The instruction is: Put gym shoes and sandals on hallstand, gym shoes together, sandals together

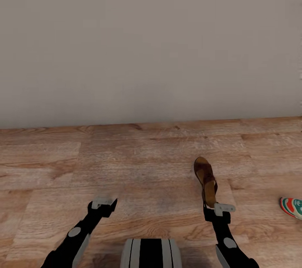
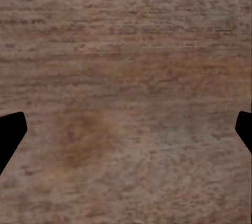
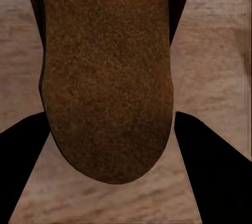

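Left gripper [image 1: 103, 205] hangs with fingers spread wide over bare corridor floor [image 1: 138, 163], right gripper [image 1: 216, 210] clamped on a sandal's [image 1: 205, 180] heel end, lifted (a gym shoe [image 1: 293, 208] lies at far right): carry stage, I judge; next move calls for finding the rack.

Sandal [image 1: 205, 180]: dark brown upper, tan insole (grainy tan in the right wrist view). Gym shoe [image 1: 292, 207] at 3 o'clock: white, green stripes, red-orange patch. Corridor floor [image 1: 138, 163]: light brown planks, darker knots. Wall [image 1: 151, 41]: plain pale grey.
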Controlling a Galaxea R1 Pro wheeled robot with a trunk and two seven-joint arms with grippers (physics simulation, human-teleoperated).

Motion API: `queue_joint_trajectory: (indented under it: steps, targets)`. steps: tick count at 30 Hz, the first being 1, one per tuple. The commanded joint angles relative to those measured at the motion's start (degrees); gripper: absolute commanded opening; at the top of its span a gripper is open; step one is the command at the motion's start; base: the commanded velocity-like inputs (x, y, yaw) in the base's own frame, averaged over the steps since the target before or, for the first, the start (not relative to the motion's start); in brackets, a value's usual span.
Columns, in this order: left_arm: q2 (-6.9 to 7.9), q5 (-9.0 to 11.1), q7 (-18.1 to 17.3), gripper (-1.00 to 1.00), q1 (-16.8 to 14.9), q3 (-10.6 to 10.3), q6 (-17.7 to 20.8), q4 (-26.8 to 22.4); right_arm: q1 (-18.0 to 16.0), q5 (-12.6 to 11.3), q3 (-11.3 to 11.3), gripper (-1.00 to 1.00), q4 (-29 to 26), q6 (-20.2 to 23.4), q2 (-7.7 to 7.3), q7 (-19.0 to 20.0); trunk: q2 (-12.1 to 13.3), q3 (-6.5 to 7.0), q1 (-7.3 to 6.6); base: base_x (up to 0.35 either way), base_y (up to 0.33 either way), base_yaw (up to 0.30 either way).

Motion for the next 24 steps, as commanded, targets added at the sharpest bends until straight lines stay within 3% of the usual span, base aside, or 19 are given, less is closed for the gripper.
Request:
queue_joint_trajectory:
  steps: [1, 5, 14, 20, 24]
  targets:
    - [0.13, -0.2, -0.4, 1.00, 0.5, 0.5, -0.5, 0.1, 0.0, 0.5, -0.1, -1.00, 0.4, -0.2, -0.04, -0.2, 0.0, 0.25, -0.03, 0.000, 0.000, -0.090]
    - [0.65, -0.2, -0.2, 1.00, 3.4, 1.1, -2.5, 0.2, 0.5, 0.4, -0.3, -1.00, 2.2, -1.0, -0.56, -0.2, 0.1, 1.38, -0.14, 0.000, 0.000, -0.133]
    - [0.94, -0.2, 0.8, 1.00, 9.2, 3.6, -5.4, 0.3, 2.8, 0.5, -0.5, -1.00, 4.7, -3.2, -3.35, -0.2, 0.2, 4.02, -0.37, 0.000, 0.000, -0.176]
    - [0.95, -0.2, 0.9, 1.00, 11.2, 5.6, -7.2, 0.6, 4.5, 0.5, -0.5, -1.00, 7.4, -7.2, -3.68, -0.2, 0.3, 5.81, -0.52, 0.000, 0.000, -0.187]
    - [0.99, -0.2, 0.9, 1.00, 12.8, 6.8, -10.6, 3.1, 4.9, 0.4, -0.5, -1.00, 11.8, -11.3, -3.73, -0.2, 0.3, 6.99, -0.63, 0.000, 0.000, -0.194]
